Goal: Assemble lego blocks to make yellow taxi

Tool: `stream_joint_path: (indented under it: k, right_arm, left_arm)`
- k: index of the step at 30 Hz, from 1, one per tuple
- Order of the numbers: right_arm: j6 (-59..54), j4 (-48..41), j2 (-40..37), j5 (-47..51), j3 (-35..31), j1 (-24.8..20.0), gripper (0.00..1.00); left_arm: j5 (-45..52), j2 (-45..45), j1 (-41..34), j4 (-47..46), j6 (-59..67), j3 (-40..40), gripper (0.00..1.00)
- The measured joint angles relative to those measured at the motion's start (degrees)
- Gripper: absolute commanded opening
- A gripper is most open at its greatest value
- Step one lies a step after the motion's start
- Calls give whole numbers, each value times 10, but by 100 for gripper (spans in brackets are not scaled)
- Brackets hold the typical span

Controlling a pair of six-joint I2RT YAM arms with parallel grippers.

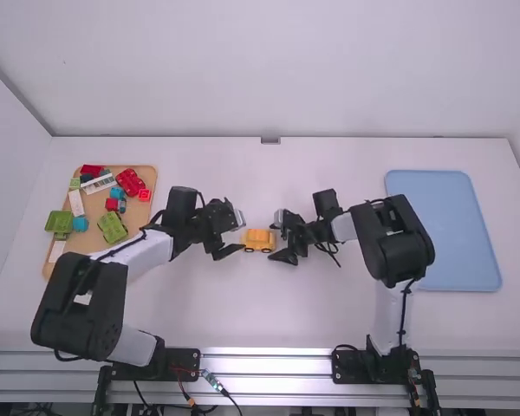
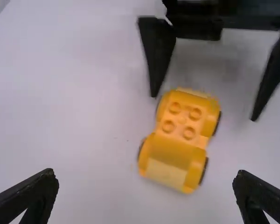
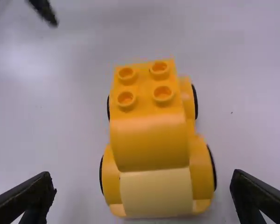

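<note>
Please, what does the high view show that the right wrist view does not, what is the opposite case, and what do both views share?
High view: the wooden board with red, green, blue and white pieces, the blue tray, and both arms' bases at the bottom edge.

Right wrist view: close detail of the yellow car, with four round studs on its top and a pale panel at its near end.

Both: the car with dark wheels, the open right gripper, part of the left gripper, and the white table.

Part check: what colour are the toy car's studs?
The studs are yellow-orange, like the car's body; best in the right wrist view.
</note>
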Motion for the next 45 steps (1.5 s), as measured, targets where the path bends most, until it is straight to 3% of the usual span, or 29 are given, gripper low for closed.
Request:
stream_joint_path:
  k: [12,22,30,35,40,42,45]
  right_arm:
    - [-16,19,-6,16,0,33,99]
    - [66,177,-6,48,-51,47,99]
    - [92,177,-5,62,-55,52,99]
    - [115,176,52,49,2,58,99]
    - [99,162,62,25,8,48,100]
    - [99,170,62,26,6,45,96]
    - [96,180,62,25,-3,43,75]
  left_arm:
    - [40,0,6,23,-20,-17,99]
    - [179,0,138,-29,48,-17,99]
    - [235,0,155,-31,61,-17,99]
    - [243,0,155,-32,61,-17,99]
    - [241,0,155,-35,60,-17,99]
    - [239,0,155,-31,58,-17,99]
    - [239,-4,155,-31,58,-17,99]
